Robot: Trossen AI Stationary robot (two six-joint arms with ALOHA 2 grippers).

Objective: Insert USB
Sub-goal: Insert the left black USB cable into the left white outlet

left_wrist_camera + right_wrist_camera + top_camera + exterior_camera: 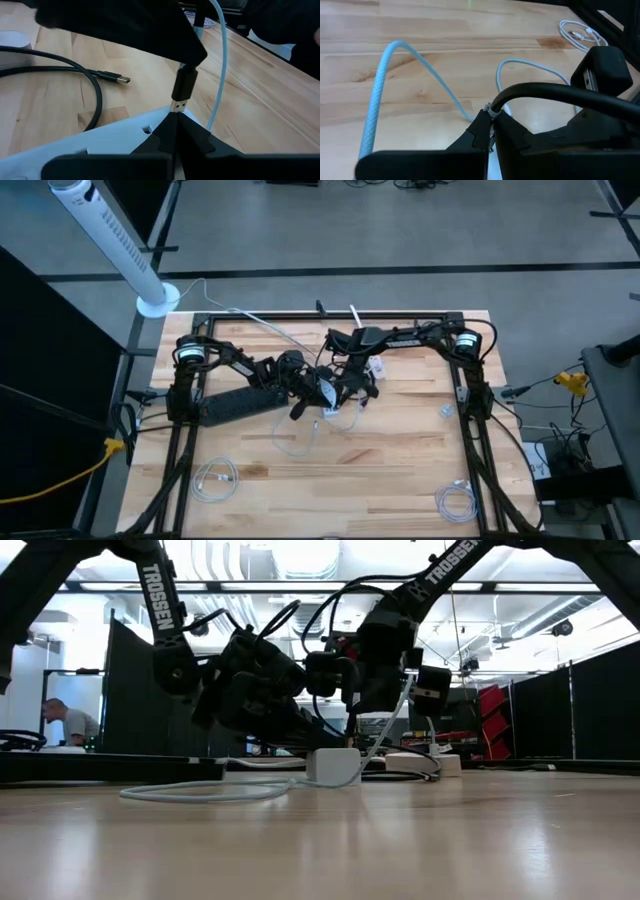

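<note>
Mid-table, the right gripper (186, 60) pinches a black USB plug (184, 86), its bare metal tip hanging just above the white, smooth-plastic hub (107, 136) that the left gripper (176, 122) clamps between its matte dark fingers. A slight tilt in the plug would make the tip scrape the casing instead of entering the square port (146, 129). The stiff black cable (555, 95) could also tug it sideways. A braided pale-blue cord (380, 85) loops across the grained wooden table (400, 480).
</note>
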